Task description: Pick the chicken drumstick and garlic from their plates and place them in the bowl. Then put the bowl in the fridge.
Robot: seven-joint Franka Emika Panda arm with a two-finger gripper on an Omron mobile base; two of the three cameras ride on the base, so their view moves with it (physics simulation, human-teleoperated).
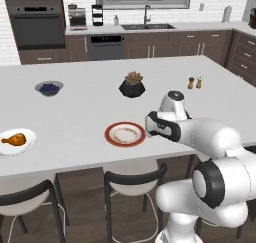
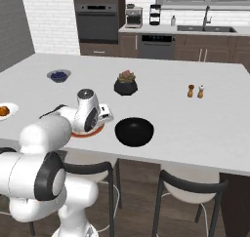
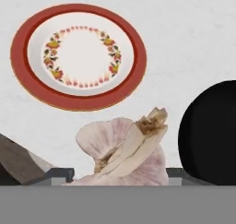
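My gripper [image 3: 117,174] is shut on the garlic [image 3: 123,151], a whitish bulb held just above the counter. Behind it lies the red-rimmed plate [image 3: 78,55] [image 1: 125,134], with nothing on its patterned centre. The glossy black bowl [image 3: 212,135] [image 2: 134,131] stands right beside the gripper, to the plate's right, near the counter's front edge. The chicken drumstick [image 1: 13,138] [image 2: 4,110] lies on the white plate [image 1: 29,141] far to the left. The fridge is out of view.
A small grey bowl of blueberries [image 1: 49,88] sits at the back left and a succulent in a black pot [image 1: 132,86] behind the red-rimmed plate. Salt and pepper shakers [image 1: 195,83] stand to the right. Bar stools [image 1: 135,179] line the counter's near edge.
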